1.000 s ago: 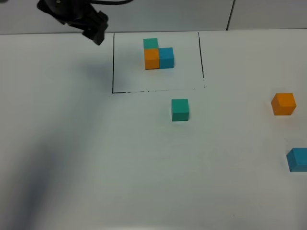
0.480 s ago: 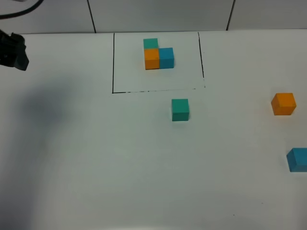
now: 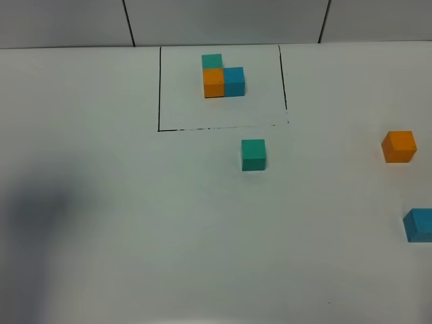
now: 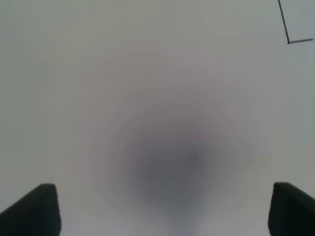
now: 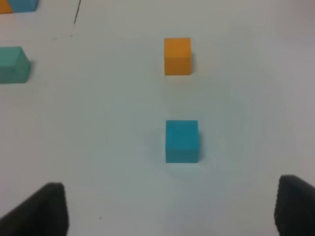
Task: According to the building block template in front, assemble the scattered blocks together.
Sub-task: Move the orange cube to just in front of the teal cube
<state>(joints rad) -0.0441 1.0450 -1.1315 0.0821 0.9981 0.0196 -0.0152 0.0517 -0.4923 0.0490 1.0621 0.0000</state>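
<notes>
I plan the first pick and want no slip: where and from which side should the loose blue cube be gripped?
Probably from straight above, closing on two opposite side faces of the blue cube. It lies flat and alone, well apart from the orange cube, and its faces look square to the open right pincer.

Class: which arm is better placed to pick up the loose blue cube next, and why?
Right, probably: the blue cube lies ahead of the open right gripper; the left gripper has no cube in view.
</notes>
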